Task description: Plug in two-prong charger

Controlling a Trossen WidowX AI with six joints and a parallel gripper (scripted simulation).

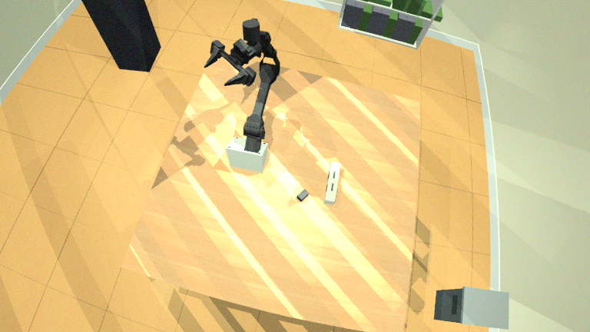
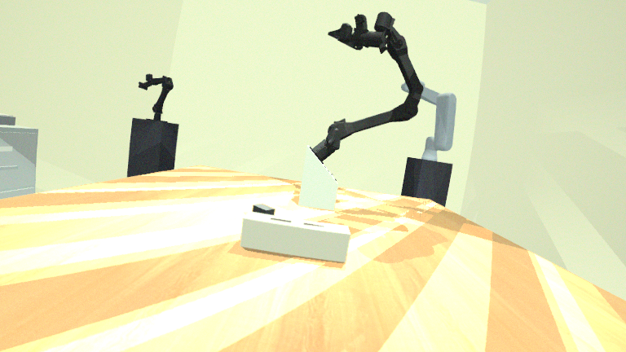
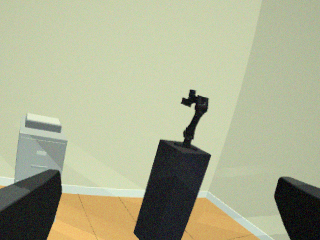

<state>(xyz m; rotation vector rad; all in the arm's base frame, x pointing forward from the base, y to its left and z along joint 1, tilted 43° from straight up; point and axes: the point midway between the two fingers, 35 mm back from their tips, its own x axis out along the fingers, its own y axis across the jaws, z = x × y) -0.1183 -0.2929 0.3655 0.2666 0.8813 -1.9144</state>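
The charger [image 1: 303, 195] [image 2: 263, 209] is a small dark block lying on the wooden table. Its prongs cannot be made out. The white power strip [image 1: 329, 195] [image 2: 294, 238] lies beside it, with two dark outlet slots in its top face; both slots look unoccupied. In the exterior view the charger is partly hidden behind the strip. My gripper [image 1: 215, 75] [image 2: 332, 34] [image 3: 173, 187] is wide open and empty, raised high above the table and far from the charger and strip. The wrist view shows neither charger nor strip, only the room between two spread fingers.
The arm stands on a white wedge base [image 1: 246, 161] [image 2: 317, 187] on the table [image 1: 243, 241] [image 2: 318, 306]. Beyond the table are a black pedestal [image 1: 124, 28] [image 3: 172, 192], a bookshelf [image 1: 382, 13] and a grey cabinet [image 1: 485, 307] [image 3: 40, 155].
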